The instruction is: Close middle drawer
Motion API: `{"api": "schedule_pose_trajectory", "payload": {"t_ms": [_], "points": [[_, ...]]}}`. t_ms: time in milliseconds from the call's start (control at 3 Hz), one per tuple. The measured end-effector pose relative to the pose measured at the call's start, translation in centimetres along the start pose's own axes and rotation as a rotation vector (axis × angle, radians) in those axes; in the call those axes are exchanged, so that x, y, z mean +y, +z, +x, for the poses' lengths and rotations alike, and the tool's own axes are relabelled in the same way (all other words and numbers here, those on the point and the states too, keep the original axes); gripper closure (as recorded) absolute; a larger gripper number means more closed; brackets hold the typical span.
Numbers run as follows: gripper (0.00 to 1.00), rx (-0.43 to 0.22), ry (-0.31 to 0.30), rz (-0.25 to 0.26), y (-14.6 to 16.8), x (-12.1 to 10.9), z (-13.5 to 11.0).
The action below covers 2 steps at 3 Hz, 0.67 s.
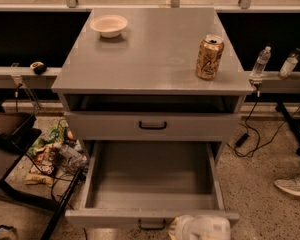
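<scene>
One pale gripper (200,227) sits at the bottom edge, just beside the front panel of the middle drawer (152,176), right of its black handle (151,225); spread or closed, cannot tell. Drawer stands pulled out. Step: pushing the drawer in. Next likely needs a continued straight shove inward. Beyond: upper drawer (115,125) shut; can (210,57) and bowl (109,25) on bench (150,59).
</scene>
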<state>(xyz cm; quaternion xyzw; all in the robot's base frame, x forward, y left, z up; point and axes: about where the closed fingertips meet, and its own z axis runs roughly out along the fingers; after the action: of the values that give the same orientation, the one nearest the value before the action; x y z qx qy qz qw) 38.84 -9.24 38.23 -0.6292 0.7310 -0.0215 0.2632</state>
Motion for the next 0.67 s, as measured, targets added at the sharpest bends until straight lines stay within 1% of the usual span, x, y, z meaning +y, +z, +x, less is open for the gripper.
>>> {"api": "schedule_pose_trajectory", "payload": {"t_ms": [333,667], "points": [[1.0,-0.002,-0.002,0.002,0.6,-1.1,0.0],[1.0,0.004,-0.01,0.007,3.3,-6.9,0.6]]}}
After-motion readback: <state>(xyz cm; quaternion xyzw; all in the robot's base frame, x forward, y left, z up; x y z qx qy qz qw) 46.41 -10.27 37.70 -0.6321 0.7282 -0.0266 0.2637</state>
